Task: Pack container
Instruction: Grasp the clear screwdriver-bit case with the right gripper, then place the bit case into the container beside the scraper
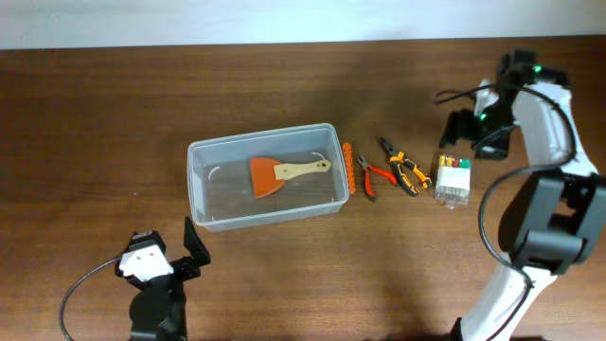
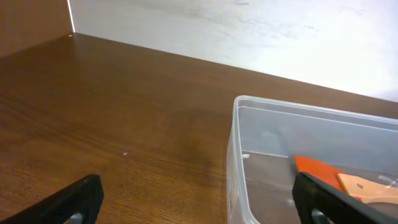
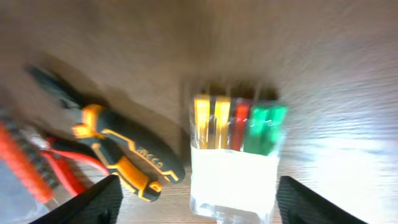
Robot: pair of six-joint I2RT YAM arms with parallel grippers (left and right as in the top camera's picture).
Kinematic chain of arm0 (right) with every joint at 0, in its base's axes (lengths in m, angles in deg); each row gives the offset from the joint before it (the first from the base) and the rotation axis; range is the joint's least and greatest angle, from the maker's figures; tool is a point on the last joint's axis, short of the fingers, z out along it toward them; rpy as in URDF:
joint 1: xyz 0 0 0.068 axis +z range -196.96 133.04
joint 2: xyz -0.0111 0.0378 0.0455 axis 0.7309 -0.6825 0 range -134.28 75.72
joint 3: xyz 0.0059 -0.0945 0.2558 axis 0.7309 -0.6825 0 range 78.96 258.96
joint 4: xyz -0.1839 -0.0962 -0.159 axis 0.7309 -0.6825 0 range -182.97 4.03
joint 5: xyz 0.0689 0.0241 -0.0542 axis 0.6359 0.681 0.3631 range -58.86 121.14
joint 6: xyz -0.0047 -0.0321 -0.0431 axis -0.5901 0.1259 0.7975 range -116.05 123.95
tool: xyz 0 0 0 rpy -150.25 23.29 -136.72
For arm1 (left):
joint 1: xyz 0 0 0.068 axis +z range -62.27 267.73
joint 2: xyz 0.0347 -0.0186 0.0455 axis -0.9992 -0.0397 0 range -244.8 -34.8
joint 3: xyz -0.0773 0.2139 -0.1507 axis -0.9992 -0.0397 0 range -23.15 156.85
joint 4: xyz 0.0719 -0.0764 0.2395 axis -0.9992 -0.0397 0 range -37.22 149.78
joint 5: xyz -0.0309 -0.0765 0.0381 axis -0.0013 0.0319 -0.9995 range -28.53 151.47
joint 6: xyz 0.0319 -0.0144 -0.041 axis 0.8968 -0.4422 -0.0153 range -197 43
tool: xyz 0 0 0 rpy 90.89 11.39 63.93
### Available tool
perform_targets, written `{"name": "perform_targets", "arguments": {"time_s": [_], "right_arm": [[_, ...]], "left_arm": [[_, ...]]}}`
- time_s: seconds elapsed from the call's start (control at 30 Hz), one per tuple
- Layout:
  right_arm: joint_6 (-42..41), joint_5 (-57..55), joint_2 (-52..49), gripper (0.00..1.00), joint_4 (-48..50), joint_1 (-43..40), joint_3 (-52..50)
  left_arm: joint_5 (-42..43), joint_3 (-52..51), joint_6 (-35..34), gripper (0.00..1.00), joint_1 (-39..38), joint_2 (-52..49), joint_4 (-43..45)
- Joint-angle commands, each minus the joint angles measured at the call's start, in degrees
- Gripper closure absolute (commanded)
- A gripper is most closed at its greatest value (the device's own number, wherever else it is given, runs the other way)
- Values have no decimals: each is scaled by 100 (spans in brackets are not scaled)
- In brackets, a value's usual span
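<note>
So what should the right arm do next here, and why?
Probably lower the right gripper and close on the small clear bit box. Its open fingers frame the box in the wrist view, and the box sits outside the container, which holds only a scraper.

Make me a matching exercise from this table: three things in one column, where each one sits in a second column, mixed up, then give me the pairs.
Column one:
1. scraper
2. orange-and-black pliers
3. small clear box of coloured bits

Column two:
A. at the end of the row, farthest from the container
B. inside the container
C. between the red pliers and the small clear box

Pairs: 1-B, 2-C, 3-A
</note>
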Motion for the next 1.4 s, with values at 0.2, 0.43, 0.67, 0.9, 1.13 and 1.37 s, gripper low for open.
{"name": "perform_targets", "arguments": {"time_s": [0.2, 0.43, 0.67, 0.9, 1.13, 1.37], "right_arm": [[-98, -243, -584, 21, 291, 4, -81], [-94, -756, -699, 16, 304, 4, -170], [-122, -975, -721, 11, 302, 4, -245], [-697, -1180, -721, 11, 501, 2, -824], [-826, -1163, -715, 30, 754, 9, -1012], [-780, -962, -354, 47, 365, 179, -409]], "left_arm": [[-20, -22, 50, 1, -22, 22, -4], [-20, -22, 50, 1, -22, 22, -4], [-20, -22, 50, 1, -22, 22, -4], [-20, -22, 50, 1, -22, 22, -4], [-20, -20, 50, 1, -22, 22, -4], [-20, -22, 50, 1, -22, 22, -4]]}}
